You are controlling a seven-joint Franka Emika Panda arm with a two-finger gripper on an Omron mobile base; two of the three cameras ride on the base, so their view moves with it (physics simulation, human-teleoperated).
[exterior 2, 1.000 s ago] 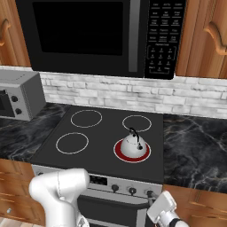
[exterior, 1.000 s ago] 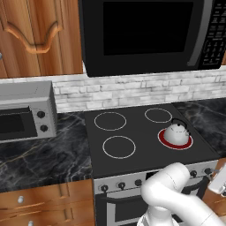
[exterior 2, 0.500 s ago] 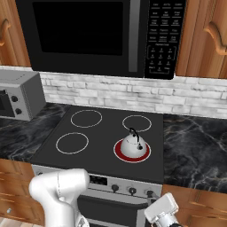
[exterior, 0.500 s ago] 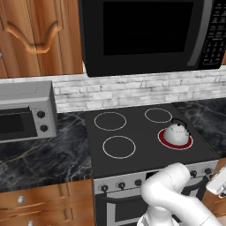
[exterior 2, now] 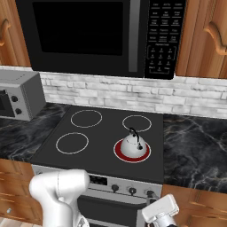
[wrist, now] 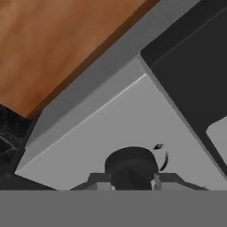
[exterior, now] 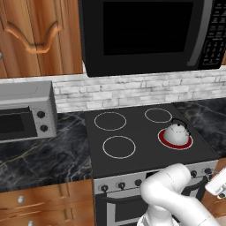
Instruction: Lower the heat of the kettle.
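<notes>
Left base view: kettle [exterior: 176, 133] sits upright on the front-right burner [exterior: 164, 140], ring under it glowing red, other three rings dark. Row of knobs runs along the stove's front panel [exterior: 128, 182] below the cooktop; the white hand of the arm shows at the far right edge by the rightmost knob [exterior: 207, 171] — so the pincer works well below and in front of the kettle, not at it. Right base view: same layout, kettle [exterior 2: 133, 143] on the red ring, front-right; the hand [exterior 2: 160, 210] hangs just under the panel's right end, near the knob [exterior 2: 150, 193] there, kettle up and back-left from it. Fingers not visible here, can't tell spread from this side. Hand view: a dark round knob [wrist: 131, 165] at the lower middle and very close on the grey panel, a small curved arrow mark [wrist: 164, 159] beside it; gripper [wrist: 131, 181] tips stand either side of the knob, close against it — looks closed on it or nearly so, but contact is hard to confirm. Judgement: coming move turns on the knob's axis pointing straight out of the panel toward the hand, so wrist roll about that axis should drop the heat.
</notes>
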